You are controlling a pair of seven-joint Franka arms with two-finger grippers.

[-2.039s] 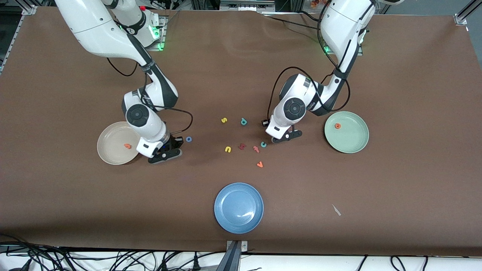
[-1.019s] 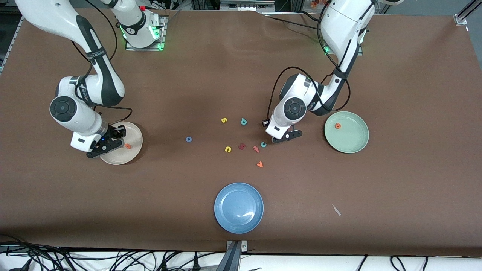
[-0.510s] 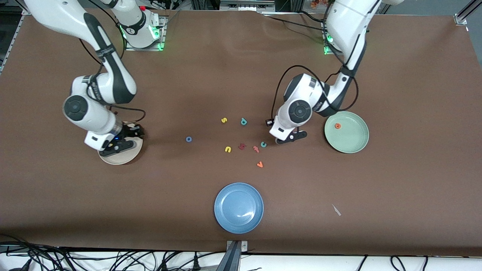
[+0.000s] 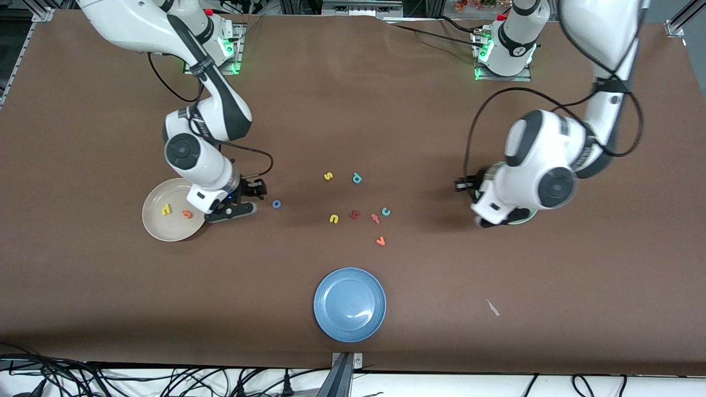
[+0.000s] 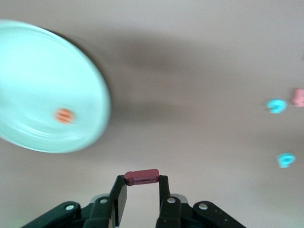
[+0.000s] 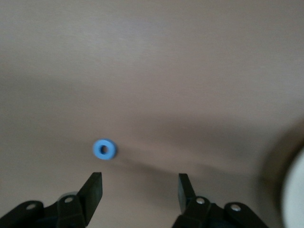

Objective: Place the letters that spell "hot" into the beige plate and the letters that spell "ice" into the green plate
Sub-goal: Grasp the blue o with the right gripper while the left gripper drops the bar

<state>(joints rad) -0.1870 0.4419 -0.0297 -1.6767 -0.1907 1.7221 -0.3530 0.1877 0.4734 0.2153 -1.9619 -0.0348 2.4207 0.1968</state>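
Dark red "i" (image 5: 141,176) pinched in left tool (image 5: 141,190) beside green plate (image 5: 28,57), ready for dropping in; right tool (image 6: 140,187), spread, lines up on blue "o" (image 6: 104,149) near beige plate (image 4: 154,218).

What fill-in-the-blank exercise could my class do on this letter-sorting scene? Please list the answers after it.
1. The left gripper is shut on the dark red ___.
2. The yellow h and orange t lie in the ___ plate.
3. The open right gripper is nearest the blue letter ___.
4. The orange e lies in the ___ plate.

Answers: i; beige; o; green
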